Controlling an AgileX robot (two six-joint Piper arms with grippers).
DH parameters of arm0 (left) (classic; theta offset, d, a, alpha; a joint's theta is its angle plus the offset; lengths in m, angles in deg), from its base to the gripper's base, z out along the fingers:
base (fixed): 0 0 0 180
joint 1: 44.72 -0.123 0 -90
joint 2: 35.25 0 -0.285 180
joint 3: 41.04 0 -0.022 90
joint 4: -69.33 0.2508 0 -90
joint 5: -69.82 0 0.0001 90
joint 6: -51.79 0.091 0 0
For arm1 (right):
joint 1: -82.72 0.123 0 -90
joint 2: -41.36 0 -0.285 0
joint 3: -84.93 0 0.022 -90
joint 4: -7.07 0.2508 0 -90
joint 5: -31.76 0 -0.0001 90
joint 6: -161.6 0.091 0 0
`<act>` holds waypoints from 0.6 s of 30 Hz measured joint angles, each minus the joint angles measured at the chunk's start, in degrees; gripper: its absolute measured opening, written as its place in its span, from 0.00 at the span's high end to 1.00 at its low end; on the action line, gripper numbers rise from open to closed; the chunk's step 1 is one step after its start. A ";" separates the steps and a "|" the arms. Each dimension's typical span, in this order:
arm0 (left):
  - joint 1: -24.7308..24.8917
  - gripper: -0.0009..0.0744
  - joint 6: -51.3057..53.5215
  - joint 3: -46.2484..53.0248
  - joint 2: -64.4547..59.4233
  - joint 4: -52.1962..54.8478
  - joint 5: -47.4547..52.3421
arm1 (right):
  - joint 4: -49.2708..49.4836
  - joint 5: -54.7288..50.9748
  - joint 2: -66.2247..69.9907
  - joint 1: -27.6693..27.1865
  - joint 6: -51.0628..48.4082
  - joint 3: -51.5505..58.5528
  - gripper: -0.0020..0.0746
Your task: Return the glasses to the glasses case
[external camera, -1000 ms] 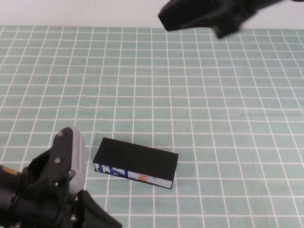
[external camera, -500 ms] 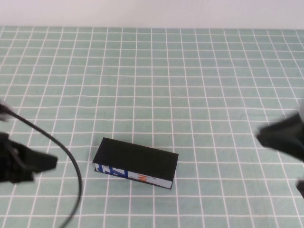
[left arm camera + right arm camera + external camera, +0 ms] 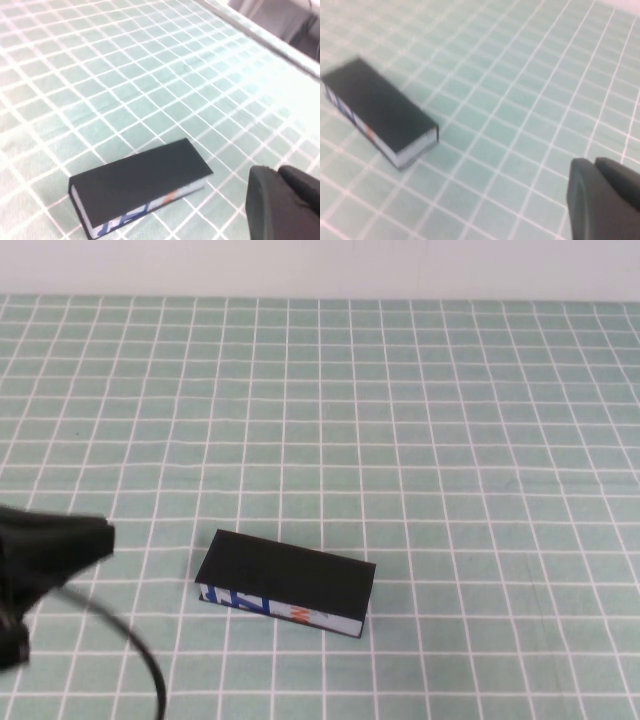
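Grip state first: whether the left gripper [image 3: 58,546] is open or closed cannot be told, since it is seen only as a dark blurred mass at the near left edge of the table in the high view. In the left wrist view only a rounded black part [image 3: 284,201] of it is shown. Nothing is seen held by it, and no contact w/ any object is seen.

The right gripper [image 3: 606,196] is caught only in the right wrist view, as a rounded black part at the frame corner, above the mat; open or closed cannot be told there either. Nothing is seen touched or held by it.

The glasses case [image 3: 286,576] is found on the green mat [image 3: 400,420], which is ruled w/ a white grid. The case is lying flat w/ lid shut, black top face up. It is placed to the right of the left gripper in the high view, near but clearly apart from it. In the left wrist view the case [image 3: 140,181] is seen beside the gripper part, w/ bare mat between them. In the right wrist view the case [image 3: 377,111] is set well apart from the right gripper.

Markings: on the white long side of the case, facing the robot, blue marks are seen toward the left gripper's end and an orange mark approx. mid-side. No letters or brand can be read.
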 joint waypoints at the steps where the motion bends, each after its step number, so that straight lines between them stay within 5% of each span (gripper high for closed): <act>1: 0.95 0.99 0.00 0.00 1.45 0.84 -0.15 | 0.00 1.71 -1.35 0.00 1.17 1.56 0.99; 10: 8.45 0.99 -7.52 0.00 19.39 7.02 -7.53 | -0.22 7.06 -10.09 0.00 7.98 10.43 0.99; 18: 15.95 0.99 -35.05 0.00 33.78 43.22 -14.75 | -1.54 7.75 -10.90 0.00 11.46 13.50 0.99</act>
